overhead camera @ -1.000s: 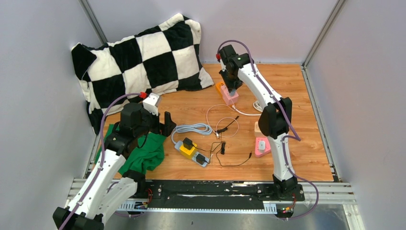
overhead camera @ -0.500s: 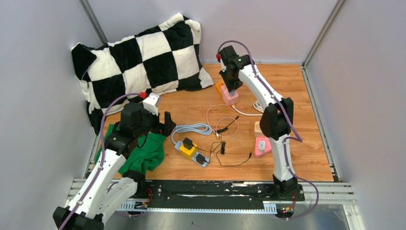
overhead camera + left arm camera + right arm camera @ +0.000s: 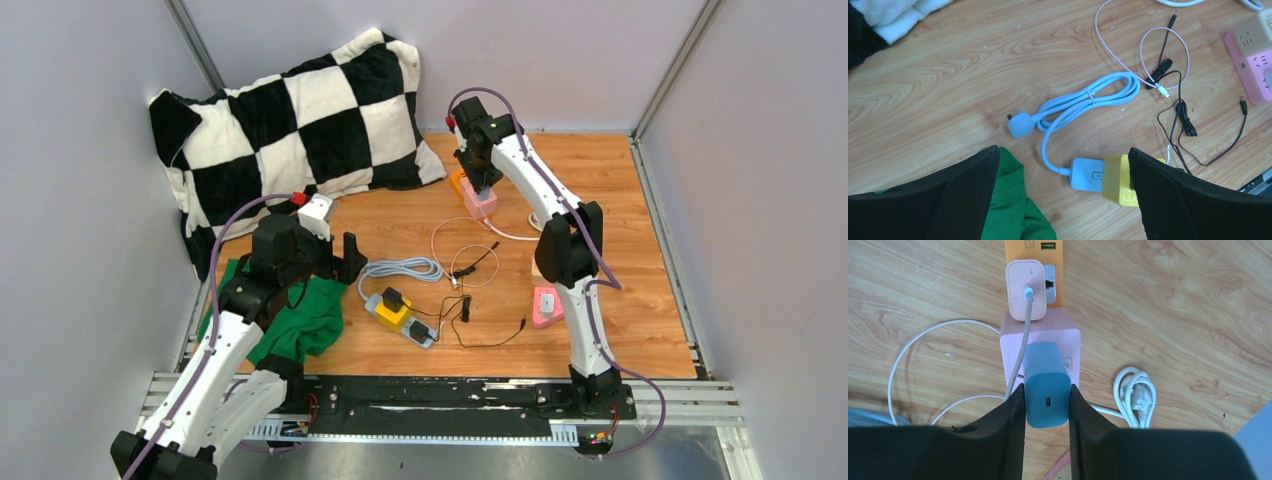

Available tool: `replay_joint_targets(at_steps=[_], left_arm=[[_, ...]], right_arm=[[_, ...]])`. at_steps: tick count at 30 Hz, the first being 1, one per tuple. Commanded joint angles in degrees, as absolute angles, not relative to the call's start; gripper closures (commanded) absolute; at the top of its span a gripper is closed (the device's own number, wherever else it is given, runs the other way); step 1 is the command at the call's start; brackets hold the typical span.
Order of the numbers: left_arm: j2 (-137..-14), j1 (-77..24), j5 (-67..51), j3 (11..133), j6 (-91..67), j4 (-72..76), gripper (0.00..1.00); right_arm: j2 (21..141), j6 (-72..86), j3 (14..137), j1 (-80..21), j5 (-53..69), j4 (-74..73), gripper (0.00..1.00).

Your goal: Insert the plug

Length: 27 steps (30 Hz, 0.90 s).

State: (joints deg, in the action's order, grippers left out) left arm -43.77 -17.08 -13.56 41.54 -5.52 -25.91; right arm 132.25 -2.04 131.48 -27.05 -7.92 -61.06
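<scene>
The right gripper (image 3: 1047, 392) pinches a blue plug (image 3: 1047, 382) between its fingers, directly over the pink socket cube (image 3: 1070, 340); contact is unclear. Well apart from that cube, the left gripper (image 3: 1063, 155) gapes wide.

Plain pale grey walls (image 3: 85, 250) enclose a wood-grain bench (image 3: 620, 190) on three sides, with slim metal posts (image 3: 672, 70) in the back corners, under soft, even light.
</scene>
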Motion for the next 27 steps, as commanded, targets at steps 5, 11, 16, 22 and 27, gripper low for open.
replay_joint_targets(at_steps=[5,11,16,22,27], left_arm=[[-43.8,-17.5,-12.7,41.5,-5.5,-26.1,0.0],[-44.1,-17.5,-13.5,41.5,-6.7,-25.2,0.0],[-45.3,-17.5,-14.1,43.4,-7.5,-25.4,0.0],[-46.3,-17.5,-16.3,46.8,-9.9,-25.1,0.0],[-46.7,-17.5,-17.2,50.9,-11.7,-25.3,0.0]], right_arm=[[141.2,-0.4,124.5,-27.5,-3.4,-62.1,1.0],[137.6,1.5,131.5,-26.7,-3.2,-62.0,0.77],[132.7,2.3,135.4,-26.0,-2.9,-61.5,0.52],[124.3,3.7,132.0,-25.2,-3.4,-60.9,0.28],[114.4,4.9,122.7,-25.2,-3.5,-59.1,0.0]])
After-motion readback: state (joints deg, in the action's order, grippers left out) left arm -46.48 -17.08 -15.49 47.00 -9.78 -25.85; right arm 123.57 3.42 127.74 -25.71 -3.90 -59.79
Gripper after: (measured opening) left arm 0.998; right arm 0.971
